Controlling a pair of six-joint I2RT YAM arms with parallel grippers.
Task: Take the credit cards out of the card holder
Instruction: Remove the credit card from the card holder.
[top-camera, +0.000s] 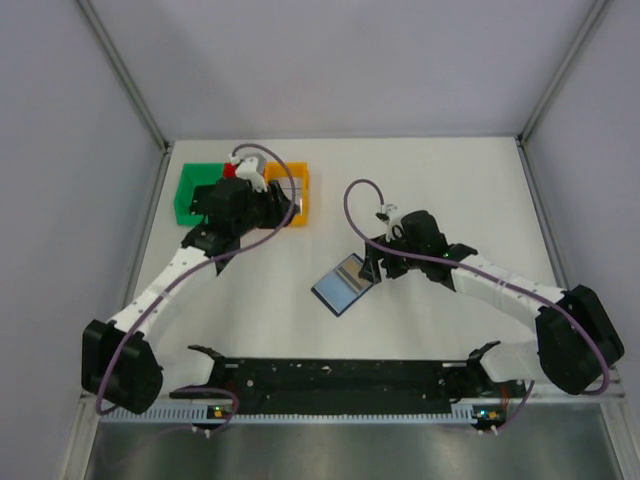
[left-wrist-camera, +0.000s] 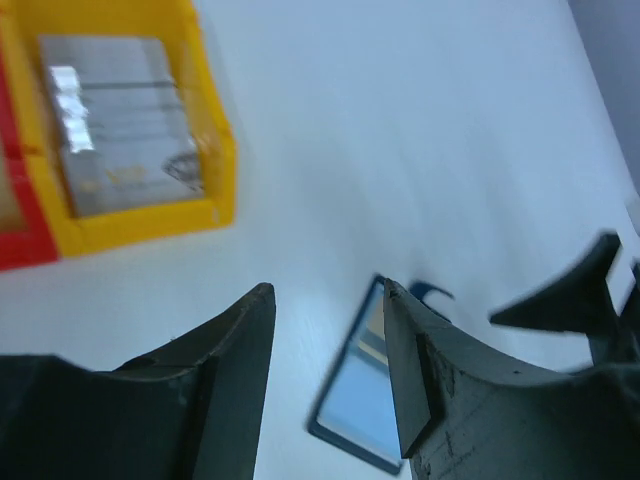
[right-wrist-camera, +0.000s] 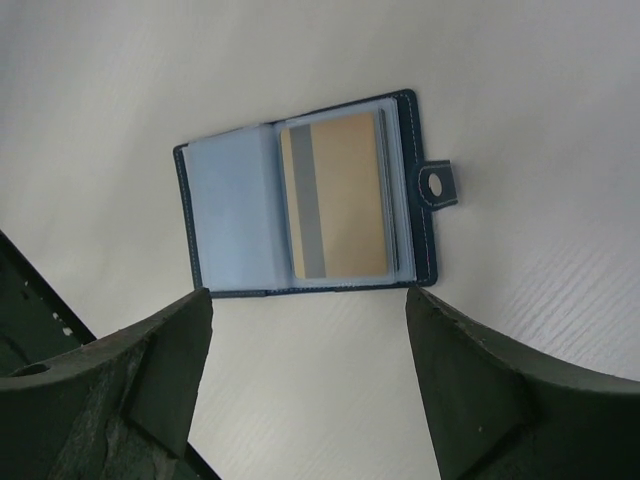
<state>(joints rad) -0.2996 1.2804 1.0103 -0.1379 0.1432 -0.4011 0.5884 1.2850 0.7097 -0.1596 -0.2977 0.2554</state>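
- Lying open on the table (right-wrist-camera: 500, 80), the card holder (right-wrist-camera: 230, 210) has bare room off every edge (gold card (right-wrist-camera: 345, 195) inside).
- Right claw (right-wrist-camera: 308, 305) above it: open, empty.
- Left claw (left-wrist-camera: 327, 295) open near the orange bin (left-wrist-camera: 225, 150).

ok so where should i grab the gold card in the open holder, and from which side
Pinch the gold card by its short edge nearest the right gripper, coming from above: the card holder lies open and flat, the card in its tab-side panel. Whether the sleeve opens there I can't tell.
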